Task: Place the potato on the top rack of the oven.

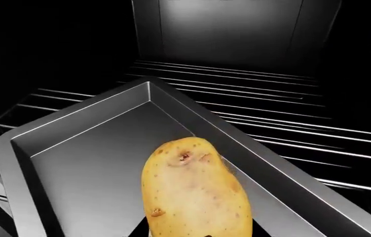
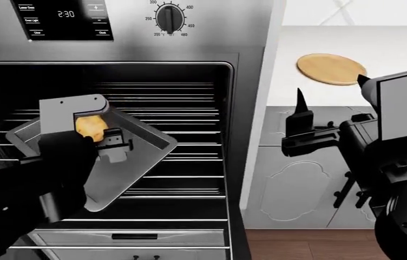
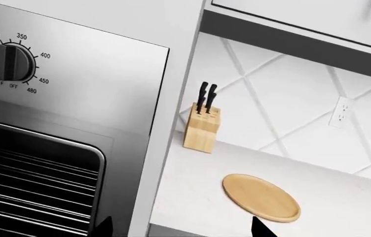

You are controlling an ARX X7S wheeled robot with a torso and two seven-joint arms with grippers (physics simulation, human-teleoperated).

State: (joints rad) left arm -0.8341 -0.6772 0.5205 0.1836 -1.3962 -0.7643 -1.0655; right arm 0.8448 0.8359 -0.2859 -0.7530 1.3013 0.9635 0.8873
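The potato [image 1: 195, 192] is yellow-tan with brown spots and sits between the jaws of my left gripper [image 1: 199, 231], which is shut on it. In the head view the potato [image 2: 91, 127] and left gripper [image 2: 97, 134] are inside the open oven [image 2: 189, 38], over a grey metal tray [image 2: 142, 157] that lies on a wire rack [image 2: 185, 115]. The tray [image 1: 87, 148] and rack [image 1: 271, 116] also show in the left wrist view. I cannot tell whether the potato touches the tray. My right gripper [image 2: 331, 100] is open and empty, outside the oven to its right [image 3: 182, 228].
A round wooden board [image 2: 331, 69] lies on the white counter, also in the right wrist view [image 3: 261, 196], near a knife block [image 3: 202, 128]. White cabinets [image 2: 290, 184] stand below the counter. The oven's dial [image 2: 169, 18] and display [image 2: 66, 15] are above the cavity.
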